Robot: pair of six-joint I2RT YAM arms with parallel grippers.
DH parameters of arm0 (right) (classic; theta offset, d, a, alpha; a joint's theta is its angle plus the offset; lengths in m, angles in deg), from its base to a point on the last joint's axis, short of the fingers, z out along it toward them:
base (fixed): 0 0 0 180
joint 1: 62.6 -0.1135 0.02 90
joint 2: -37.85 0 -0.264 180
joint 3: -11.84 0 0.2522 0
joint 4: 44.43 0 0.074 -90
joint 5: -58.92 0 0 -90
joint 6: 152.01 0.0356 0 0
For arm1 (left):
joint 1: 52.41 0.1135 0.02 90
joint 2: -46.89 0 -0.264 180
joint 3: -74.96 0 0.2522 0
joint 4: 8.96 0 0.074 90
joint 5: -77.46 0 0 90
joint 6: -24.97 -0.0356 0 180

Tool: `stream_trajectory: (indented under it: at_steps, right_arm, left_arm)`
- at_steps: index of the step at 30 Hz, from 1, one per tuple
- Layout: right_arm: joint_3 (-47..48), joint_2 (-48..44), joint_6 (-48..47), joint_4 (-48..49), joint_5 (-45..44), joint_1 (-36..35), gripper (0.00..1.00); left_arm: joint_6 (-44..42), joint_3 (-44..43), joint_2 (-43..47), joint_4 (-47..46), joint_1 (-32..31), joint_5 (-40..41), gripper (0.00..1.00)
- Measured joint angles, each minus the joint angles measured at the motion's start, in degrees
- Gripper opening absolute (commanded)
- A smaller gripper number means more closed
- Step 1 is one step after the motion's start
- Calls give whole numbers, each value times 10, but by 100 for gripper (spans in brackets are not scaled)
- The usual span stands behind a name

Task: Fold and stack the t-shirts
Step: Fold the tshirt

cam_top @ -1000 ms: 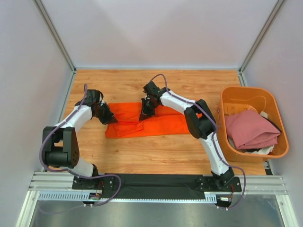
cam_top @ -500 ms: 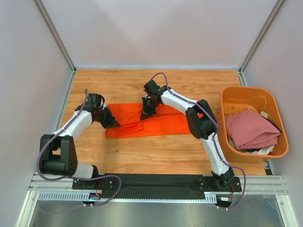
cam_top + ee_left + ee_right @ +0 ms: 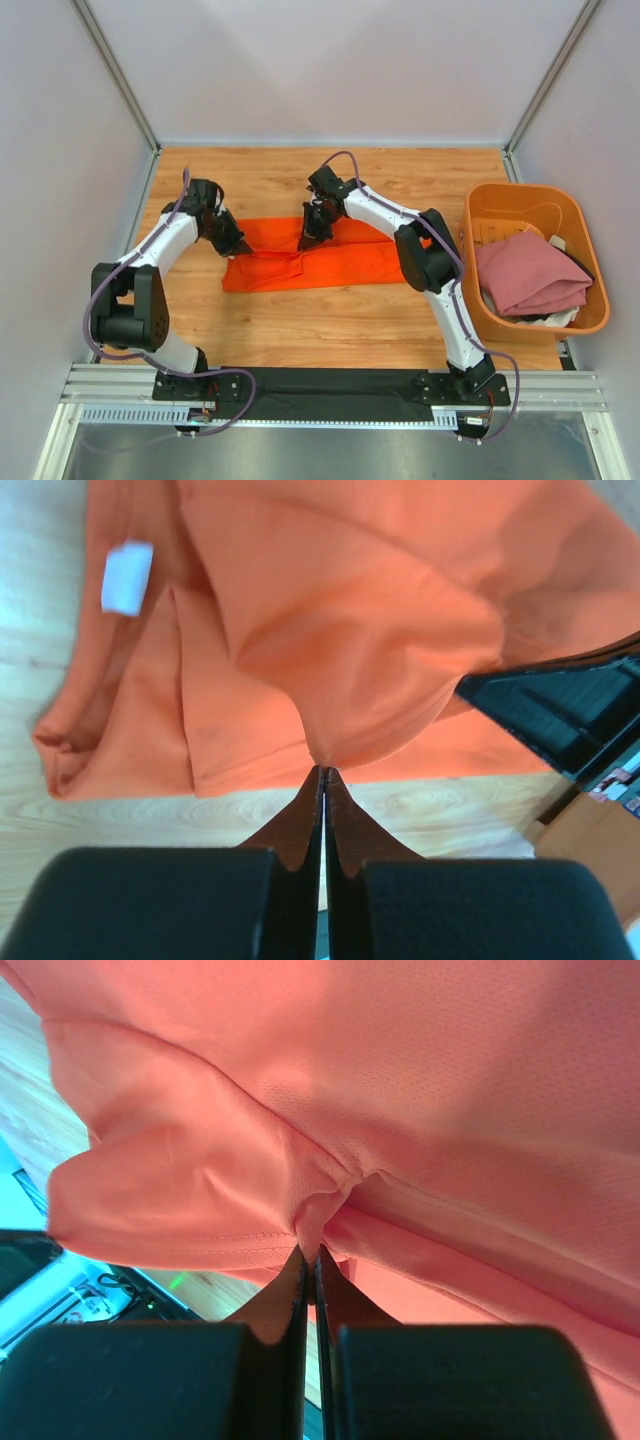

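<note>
On the wooden table [image 3: 330, 330], from the top view, see the orange t-shirt [image 3: 330, 265] laid out as a long crumpled band across the middle, running left to right. See the left gripper [image 3: 236, 250] down at the band's left end and the right gripper [image 3: 308, 238] down midway between its near and far edges, a little left of the middle, both touching cloth. At the right side, find an orange plastic tub [image 3: 478, 215] holding the pink t-shirt [image 3: 530, 272], well apart from the orange one. In the left wrist view, find that claw's fingertips [image 3: 300, 825] pressed together with barely a slit between, nipping a peak of orange cloth drawn to a point; note a white label [image 3: 127, 577] on the cloth at upper left and a black arm part [image 3: 560, 715] at right. In the right wrist view, find the other claw clamped just as tight on a small puckered fold of the same shirt, with cloth filling most of the picture and a strip of wood at left.
</note>
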Motion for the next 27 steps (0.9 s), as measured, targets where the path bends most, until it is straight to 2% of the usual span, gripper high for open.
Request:
stream_trajectory:
  at_steps: [6,12,14,16,18,21,24,25,27]
  right_arm:
    - [13,3,11,9,22,13,1]
    - [71,27,28,21,49,30,6]
    - [88,40,36,24,61,35,10]
    - [106,57,44,30,73,40,19]
    - [119,72,52,33,84,45,22]
    - [126,89,64,38,98,52,35]
    - [126,97,72,38,109,57,43]
    - [126,98,73,37,111,59,48]
    - [127,98,72,39,117,63,52]
  left_arm:
    - [-27,-115,-67,17,5,21,0]
    - [-44,-182,-145,30,15,31,0]
    - [-47,-194,-166,34,16,33,0]
    - [-49,-204,-182,39,17,33,0]
    - [-50,-214,-196,42,17,35,0]
    - [-51,-233,-211,47,19,37,0]
    - [-58,-260,-227,50,19,37,5]
    - [-61,-272,-234,51,20,37,11]
    - [-67,-297,-250,52,20,37,17]
